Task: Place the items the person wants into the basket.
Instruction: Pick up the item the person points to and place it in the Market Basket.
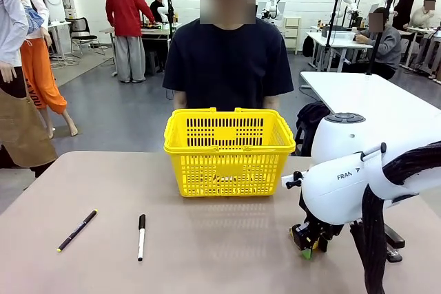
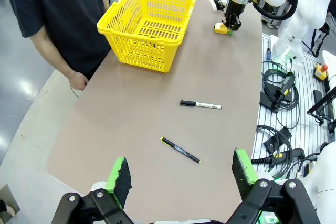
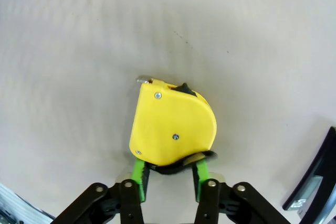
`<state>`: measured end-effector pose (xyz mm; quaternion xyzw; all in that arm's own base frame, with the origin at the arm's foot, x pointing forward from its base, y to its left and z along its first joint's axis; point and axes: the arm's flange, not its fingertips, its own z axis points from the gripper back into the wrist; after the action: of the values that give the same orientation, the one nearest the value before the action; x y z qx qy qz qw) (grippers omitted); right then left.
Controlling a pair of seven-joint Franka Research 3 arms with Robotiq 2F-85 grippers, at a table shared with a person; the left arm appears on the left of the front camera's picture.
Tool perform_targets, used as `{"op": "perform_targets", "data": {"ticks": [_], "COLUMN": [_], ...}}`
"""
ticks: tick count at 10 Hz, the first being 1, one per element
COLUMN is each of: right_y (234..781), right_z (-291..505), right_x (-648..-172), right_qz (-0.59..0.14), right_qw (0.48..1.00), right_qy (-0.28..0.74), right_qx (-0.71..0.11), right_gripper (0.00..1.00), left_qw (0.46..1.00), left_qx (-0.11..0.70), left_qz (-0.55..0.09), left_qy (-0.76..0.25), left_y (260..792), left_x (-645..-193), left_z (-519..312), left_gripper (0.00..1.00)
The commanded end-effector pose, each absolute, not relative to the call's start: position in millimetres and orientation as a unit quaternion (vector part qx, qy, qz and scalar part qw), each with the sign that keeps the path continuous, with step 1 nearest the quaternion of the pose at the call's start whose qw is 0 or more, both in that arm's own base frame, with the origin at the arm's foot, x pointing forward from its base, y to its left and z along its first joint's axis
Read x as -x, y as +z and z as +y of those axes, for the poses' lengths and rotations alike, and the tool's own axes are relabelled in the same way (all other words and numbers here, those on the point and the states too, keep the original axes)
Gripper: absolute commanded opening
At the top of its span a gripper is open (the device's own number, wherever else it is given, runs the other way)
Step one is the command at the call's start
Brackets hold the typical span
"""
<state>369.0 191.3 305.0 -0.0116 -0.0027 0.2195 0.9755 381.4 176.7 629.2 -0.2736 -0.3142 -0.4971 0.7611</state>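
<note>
At the near right corner of the table (image 1: 207, 253), your right gripper (image 1: 308, 246) is reaching straight down onto the tape measure (image 1: 315, 242). Looking along its fingers, you are seeing the small yellow tape measure (image 3: 173, 124) lying on the tabletop with one broad screwed face turned up to the camera. The two green pads (image 3: 138, 174) are closing in from either side of its near end, so the right gripper (image 3: 170, 169) is about to clamp on the tape measure while it is resting on the table.

Your left gripper (image 2: 184, 174) is hanging well above the table at the opposite end, its green pads (image 2: 119, 178) standing wide apart with nothing between them. From there you are looking down on the thin black pen (image 2: 179, 149) with the yellow tip and, beyond it, the white marker (image 2: 201, 105), both lying flat and apart from each other.

Across the table, the yellow basket (image 1: 227, 170) is sitting upright near the far edge, handles folded down along the rim. The person (image 1: 227, 60) is standing just behind it in a dark T-shirt, one hand (image 2: 79, 81) hanging at the table's edge. The tape measure (image 2: 220, 29) is lying to the basket's right, near it but not touching.
</note>
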Motion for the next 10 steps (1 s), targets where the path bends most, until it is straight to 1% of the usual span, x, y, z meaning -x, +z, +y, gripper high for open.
{"op": "perform_targets", "data": {"ticks": [1,8,10], "right_y": [294,297,309], "right_z": [188,189,192], "right_x": [-367,-364,-357], "right_qz": [-0.009,-0.014,-0.017], "right_qw": [0.972,0.969,0.973], "right_qy": [0.234,0.245,0.23], "right_qx": [0.016,0.015,-0.009], "right_gripper": [0.0,0.0,0.0], "left_qw": [0.752,0.752,0.752], "left_qx": [0.275,0.275,0.275], "left_qz": [-0.324,-0.324,-0.324], "left_qy": [-0.504,-0.504,-0.504], "left_y": [630,630,630], "left_x": [-382,-382,-382], "left_z": [178,178,178], "left_gripper": [1.0,1.0,1.0]}}
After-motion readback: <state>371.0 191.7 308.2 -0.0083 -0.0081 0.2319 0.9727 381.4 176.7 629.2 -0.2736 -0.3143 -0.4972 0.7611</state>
